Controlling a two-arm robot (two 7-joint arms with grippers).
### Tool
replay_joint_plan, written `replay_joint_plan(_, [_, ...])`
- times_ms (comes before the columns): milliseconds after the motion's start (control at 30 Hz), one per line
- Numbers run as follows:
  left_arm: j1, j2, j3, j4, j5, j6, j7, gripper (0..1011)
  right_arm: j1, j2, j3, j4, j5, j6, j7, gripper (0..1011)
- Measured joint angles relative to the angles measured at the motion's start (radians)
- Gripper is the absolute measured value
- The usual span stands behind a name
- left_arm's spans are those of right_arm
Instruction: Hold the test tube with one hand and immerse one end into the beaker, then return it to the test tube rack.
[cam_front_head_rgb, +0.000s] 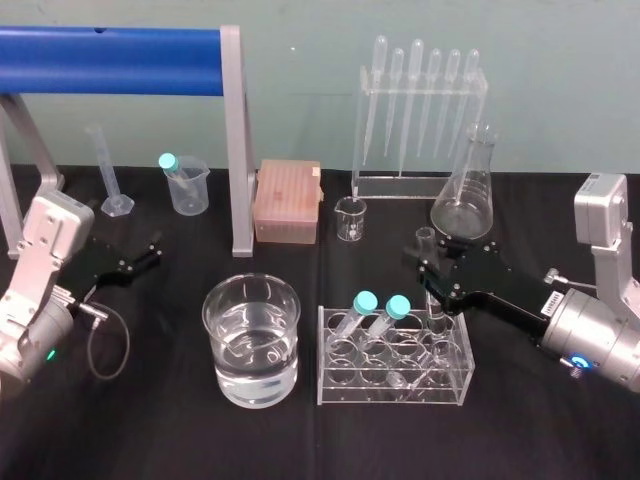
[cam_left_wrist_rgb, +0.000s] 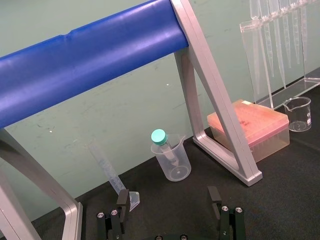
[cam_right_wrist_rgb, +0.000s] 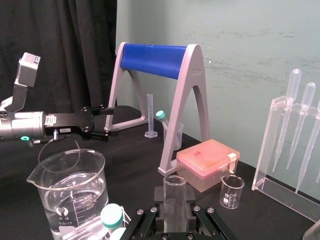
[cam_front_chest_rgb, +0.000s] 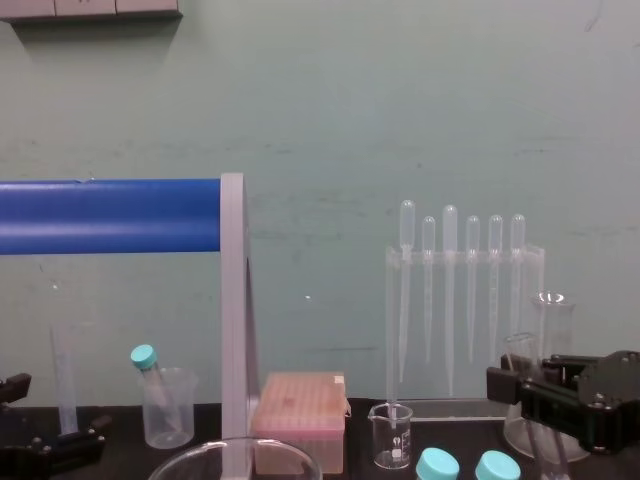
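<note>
Plenty of glass on this black bench (cam_front_head_rgb: 150, 420), so biggest first. The wide beaker (cam_front_head_rgb: 212, 330) sits front and centre, roughly half full of clear liquid. Just to its right is the clear test tube rack (cam_front_head_rgb: 395, 388) with two teal-capped tubes (cam_front_head_rgb: 366, 301) leaning in it. The right gripper (cam_front_head_rgb: 430, 260) is at the rack's back right corner. Its fingers (cam_right_wrist_rgb: 159, 210) are closed down narrow onto the test tube (cam_right_wrist_rgb: 175, 195), one on each side a little below the open rim, with the tube standing roughly upright between them. I can't tell whether the tube's bottom is sitting in a hole or clear of it. My read on handling: it's light, stiff, thin-walled glass, slick and easy to crack. A gentle squeeze high up near the rim looks like the right spot, and it leaves the whole lower end free to go into the liquid. The left gripper (cam_front_head_rgb: 150, 250) sits parked over at the bench's left side, fingers spread wide, holding nothing.
</note>
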Motion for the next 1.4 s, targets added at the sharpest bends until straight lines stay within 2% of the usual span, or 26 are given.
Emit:
replay_joint_plan(500, [0.000,0.000,0.000,0.000,0.000,0.000,0.000,1000,-0.003,-0.001,0.009,-0.007,0.005,0.000,-0.001,225])
replay_joint_plan(767, [0.000,0.000,0.000,0.000,0.000,0.000,0.000,1000,-0.018,-0.001,0.053,-0.056,0.044,-0.008,-0.008,225])
replay_joint_plan(1000, [0.000,0.000,0.000,0.000,0.000,0.000,0.000,1000,-0.013,-0.008,0.092,-0.084,0.099,-0.036,0.008,225])
replay_joint_plan(1200, [0.000,0.000,0.000,0.000,0.000,0.000,0.000,1000,0.037,-0.047,0.088,-0.047,0.137,-0.079,0.047,225])
replay_joint_plan(1400, [0.000,0.000,0.000,0.000,0.000,0.000,0.000,1000,0.120,-0.101,0.051,0.037,0.154,-0.110,0.100,226])
